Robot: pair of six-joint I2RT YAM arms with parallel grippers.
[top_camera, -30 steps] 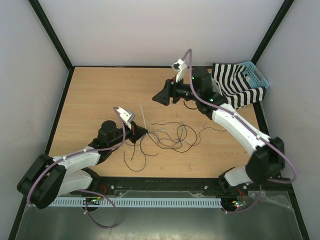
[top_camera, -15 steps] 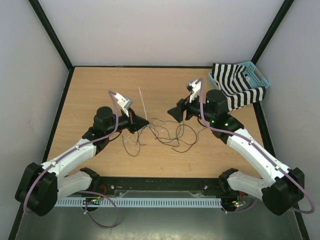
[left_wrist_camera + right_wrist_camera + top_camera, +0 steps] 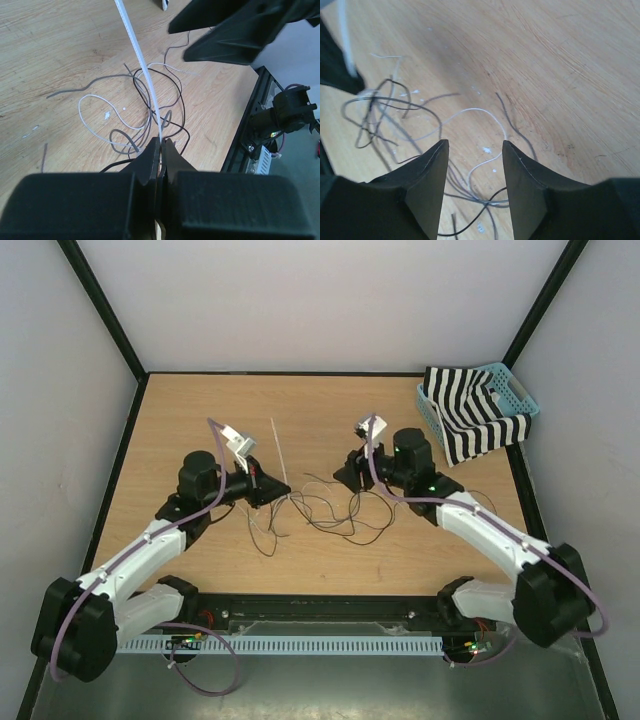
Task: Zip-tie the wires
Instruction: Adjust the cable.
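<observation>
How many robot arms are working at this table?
2. The left arm reaches in from the near left corner, left gripper shut on a white zip tie; the right arm comes from the near right, right gripper open over the wires. None seem hidden.

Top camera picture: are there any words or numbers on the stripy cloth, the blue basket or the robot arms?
No text can be read in any view.
The striped cloth shows only black and white stripes.
The blue basket shows no label.
The left arm and right arm show no words or numbers.
The zip tie in the left tool is plain white.
</observation>
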